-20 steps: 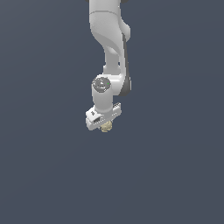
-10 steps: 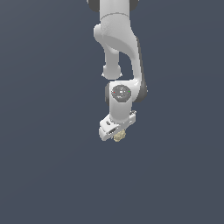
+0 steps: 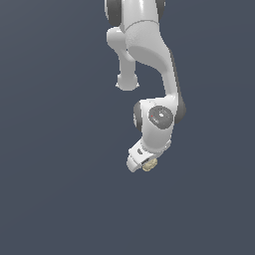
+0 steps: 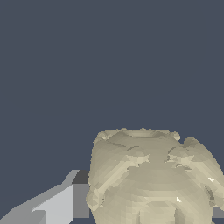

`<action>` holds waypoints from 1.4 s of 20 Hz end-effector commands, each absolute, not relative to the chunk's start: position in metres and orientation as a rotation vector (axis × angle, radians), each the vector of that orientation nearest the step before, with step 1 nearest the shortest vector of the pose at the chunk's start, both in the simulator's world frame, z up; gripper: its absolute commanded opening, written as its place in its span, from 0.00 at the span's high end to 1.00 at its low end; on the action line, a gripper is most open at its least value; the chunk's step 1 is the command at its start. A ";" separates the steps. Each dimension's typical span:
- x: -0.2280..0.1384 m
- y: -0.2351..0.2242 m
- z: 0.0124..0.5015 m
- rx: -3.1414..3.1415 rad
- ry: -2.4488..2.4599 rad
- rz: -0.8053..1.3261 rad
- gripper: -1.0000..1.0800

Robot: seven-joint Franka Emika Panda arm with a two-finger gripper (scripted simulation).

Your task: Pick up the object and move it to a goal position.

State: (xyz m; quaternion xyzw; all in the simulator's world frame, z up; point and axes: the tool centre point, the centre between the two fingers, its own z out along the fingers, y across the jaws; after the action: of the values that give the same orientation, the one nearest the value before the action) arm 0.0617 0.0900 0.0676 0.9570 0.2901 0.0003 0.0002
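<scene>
The object (image 3: 149,165) is a tiny pale tan lumpy blob, held at the tip of my white gripper (image 3: 144,163) in the exterior view, below the wrist. In the wrist view the object (image 4: 151,177) fills much of the picture, a ridged roundish lump. One grey finger (image 4: 57,203) presses against its side; the other finger is mostly hidden behind it. The gripper is shut on the object and carries it in the air.
The white arm (image 3: 144,50) comes down from the top of the exterior view. Everything around it is a plain dark blue-grey ground with no other things in sight.
The arm has swung toward the exterior view's right and lower, with the object still held in the gripper. The wrist has turned as it moved.
</scene>
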 end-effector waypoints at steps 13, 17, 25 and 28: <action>0.117 0.149 0.076 3.007 0.910 0.000 1.00; 0.129 0.161 0.078 3.007 0.910 0.000 1.00; 0.143 0.175 0.080 3.006 0.911 0.000 1.00; 0.146 0.178 0.080 3.006 0.911 0.000 1.00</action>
State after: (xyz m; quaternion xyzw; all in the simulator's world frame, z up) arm 0.1443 0.1767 0.0798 0.9570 0.2902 -0.0002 0.0000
